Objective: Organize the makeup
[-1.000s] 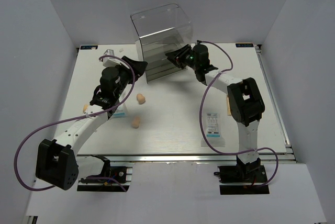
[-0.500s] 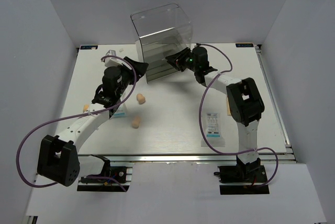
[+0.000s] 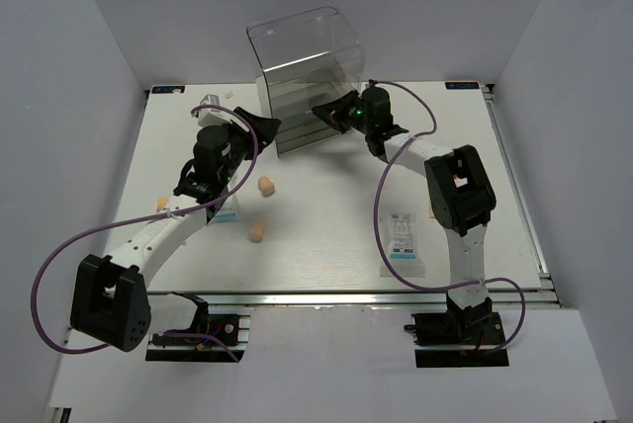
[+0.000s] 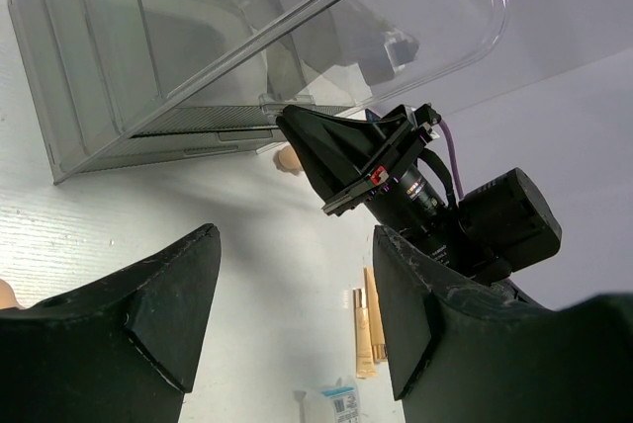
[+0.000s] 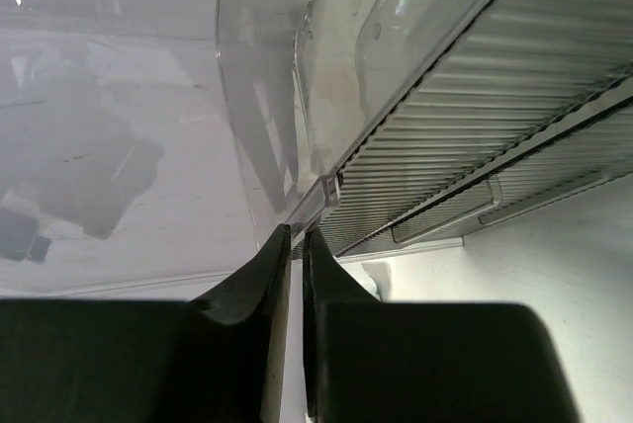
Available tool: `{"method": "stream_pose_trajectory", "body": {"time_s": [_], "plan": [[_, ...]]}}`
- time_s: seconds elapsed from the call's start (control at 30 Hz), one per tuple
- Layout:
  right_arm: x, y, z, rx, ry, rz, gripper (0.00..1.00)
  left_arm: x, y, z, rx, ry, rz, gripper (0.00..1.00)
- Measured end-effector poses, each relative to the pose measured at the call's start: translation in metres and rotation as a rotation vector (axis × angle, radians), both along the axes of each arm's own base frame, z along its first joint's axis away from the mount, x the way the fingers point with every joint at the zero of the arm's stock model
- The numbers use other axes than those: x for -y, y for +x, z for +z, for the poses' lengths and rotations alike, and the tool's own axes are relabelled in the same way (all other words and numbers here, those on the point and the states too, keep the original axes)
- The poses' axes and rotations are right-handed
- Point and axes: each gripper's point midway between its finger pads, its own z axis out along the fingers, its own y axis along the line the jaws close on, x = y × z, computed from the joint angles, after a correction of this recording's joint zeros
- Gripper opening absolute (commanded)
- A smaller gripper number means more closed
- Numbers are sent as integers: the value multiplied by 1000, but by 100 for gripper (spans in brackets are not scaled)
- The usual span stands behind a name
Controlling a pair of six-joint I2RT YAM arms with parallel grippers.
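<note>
right gripper (image 3: 323, 110) is at the clear drawer box (image 3: 307, 47) front, jaws nearly closed at a drawer rim, probably to pull it open; left gripper (image 3: 259, 126) hangs wide open, empty, beside it. a sponge (image 3: 265, 186) and a sachet (image 3: 402, 235) lie mid-frame, unsorted.

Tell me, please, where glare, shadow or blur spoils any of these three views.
Top external view: even, soft light, sharp, only faint shadows. Left wrist view: left gripper's fingers dark against the bright background; drawer box sharp, mildly reflective. Right wrist view: box wall carries murky reflections; right gripper's fingers nearly black.
</note>
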Motion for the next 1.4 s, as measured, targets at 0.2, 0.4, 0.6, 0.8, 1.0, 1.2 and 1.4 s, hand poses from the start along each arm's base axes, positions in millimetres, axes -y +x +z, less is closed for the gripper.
{"method": "stream_pose_trajectory", "body": {"time_s": [0.2,0.4,0.6,0.8,1.0,1.2,1.4], "plan": [[0,0,0,-3,4,0,0,1,0,0,0,0,-2,72],[0,-2,-1,1,11,1,0,4,-2,1,1,-3,-8,72],[5,-11,4,5,24,-1,0,6,-3,-1,7,-11,-12,73],[12,-25,25,17,32,-2,0,6,-3,-5,8,-6,-14,75],[19,-39,43,20,34,-1,0,7,1,-9,21,28,-20,77],[25,-54,73,50,49,5,0,12,12,-27,0,75,-33,77],[30,-63,96,79,64,6,0,24,28,-12,51,65,-65,78]]}}
